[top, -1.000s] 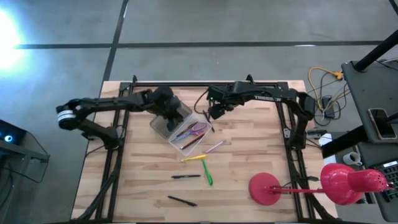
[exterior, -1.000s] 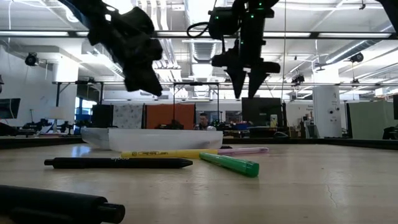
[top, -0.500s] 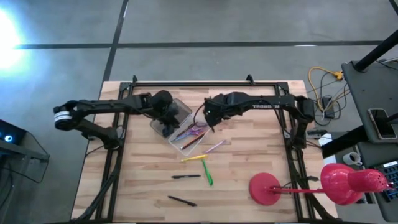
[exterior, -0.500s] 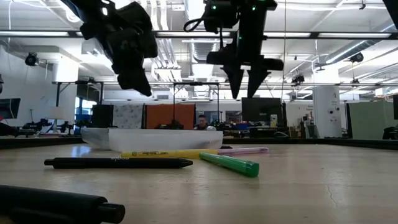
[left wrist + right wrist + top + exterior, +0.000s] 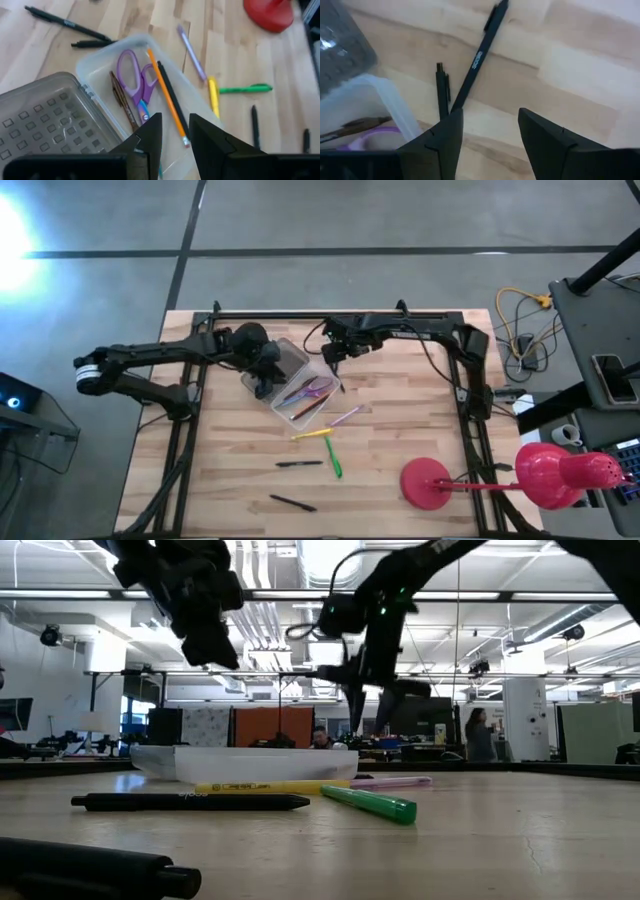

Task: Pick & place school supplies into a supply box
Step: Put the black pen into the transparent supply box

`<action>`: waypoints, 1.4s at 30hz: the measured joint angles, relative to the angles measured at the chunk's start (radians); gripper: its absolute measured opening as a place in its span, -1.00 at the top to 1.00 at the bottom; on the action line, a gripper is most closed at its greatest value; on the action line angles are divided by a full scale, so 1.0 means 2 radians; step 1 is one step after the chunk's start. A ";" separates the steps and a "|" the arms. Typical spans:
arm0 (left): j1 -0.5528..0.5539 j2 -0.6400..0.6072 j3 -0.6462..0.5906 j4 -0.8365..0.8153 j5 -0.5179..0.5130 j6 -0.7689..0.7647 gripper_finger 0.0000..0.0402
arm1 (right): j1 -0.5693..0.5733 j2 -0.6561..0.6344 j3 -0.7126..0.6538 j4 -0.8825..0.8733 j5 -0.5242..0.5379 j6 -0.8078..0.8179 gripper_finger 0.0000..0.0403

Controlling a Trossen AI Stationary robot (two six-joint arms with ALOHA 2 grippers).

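Left end effector (image 5: 262, 372) hovering over the supply box (image 5: 292, 384), at its lid end, fingers (image 5: 150, 137) close together with a narrow gap, gripping nothing. Box sitting open on the worktop (image 5: 400, 430), rear-centre, ribbed grey lid (image 5: 40, 120) folded out beside the clear tray. Inside the tray: purple-handled scissors (image 5: 135, 80), orange pencil (image 5: 166, 100), black pen (image 5: 172, 102), brown pencil (image 5: 122, 100). Right end effector (image 5: 331, 352) just beyond the box's far corner, raised off the worktop in the low view, fingers (image 5: 442, 142) partly open, empty. Two black pens (image 5: 475, 62) lying on the wood just past the box corner, one long, one short (image 5: 441, 87), seen from the right wrist. Loose supplies in front of the box: yellow marker nearest it, then purple marker, green marker (image 5: 334, 459) touching the yellow one's end, black pen (image 5: 300, 464), another black pen (image 5: 292, 503) nearest the front edge. Red lamp (image 5: 432, 483) with round base at front right, well apart from the box.
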 joint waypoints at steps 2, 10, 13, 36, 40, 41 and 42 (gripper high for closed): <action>-0.001 -0.014 0.000 -0.001 0.000 -0.012 0.60 | -0.005 0.022 0.014 -0.002 -0.008 -0.006 0.15; -0.002 -0.060 -0.003 -0.001 -0.010 -0.046 0.60 | -0.012 0.119 0.122 -0.067 -0.015 -0.031 0.14; -0.002 -0.072 -0.007 -0.001 -0.013 -0.056 0.60 | -0.012 0.160 0.171 -0.102 -0.025 -0.036 0.13; -0.002 -0.172 -0.113 0.031 -0.017 -0.107 0.60 | -0.037 0.195 0.192 -0.119 -0.051 -0.098 0.85; -0.002 -0.182 -0.116 0.031 -0.024 -0.108 0.60 | -0.037 0.193 0.195 -0.121 -0.053 -0.116 0.91; -0.002 -0.183 -0.116 0.032 -0.024 -0.108 0.60 | -0.036 0.192 0.198 -0.122 -0.052 -0.119 0.91; -0.002 -0.185 -0.116 0.032 -0.024 -0.108 0.60 | -0.034 0.189 0.199 -0.122 -0.047 -0.123 0.91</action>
